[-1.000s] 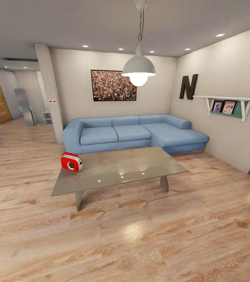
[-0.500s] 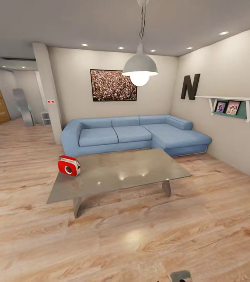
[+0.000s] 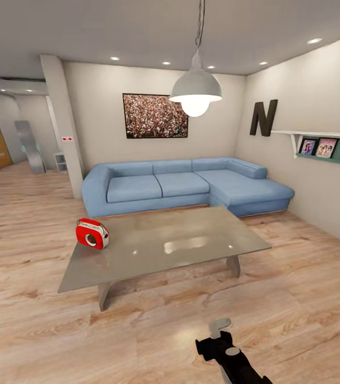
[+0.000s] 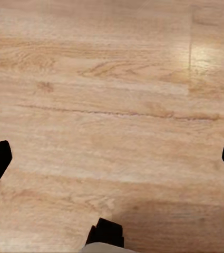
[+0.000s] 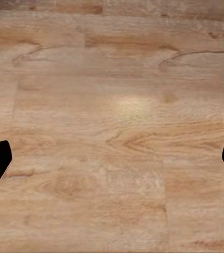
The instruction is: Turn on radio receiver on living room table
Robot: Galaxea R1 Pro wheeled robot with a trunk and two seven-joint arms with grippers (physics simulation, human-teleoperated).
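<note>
The room is evenly and brightly lit by a glowing pendant lamp (image 3: 195, 90) and recessed ceiling spots (image 3: 166, 63). Soft glare is seen on the coffee table (image 3: 191, 244) and the plank floor (image 5: 135, 105). Straight lines are stretched toward the head view's edges.

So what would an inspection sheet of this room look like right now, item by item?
Surface: grey glossy table on the wood floor, reflecting the lamp.
Job's things: red radio receiver upright near the table's left end, untouched.
Clutter: nothing seen on the table besides the radio.
Grippers: left gripper and right gripper both open, empty, over bare floor; a dark arm shows low in the head view, short of the table.
Cables: only the lamp cord.
Surroundings: blue sofa behind the table, crowd picture, pendant lamp, letter N, shelf with photos.
</note>
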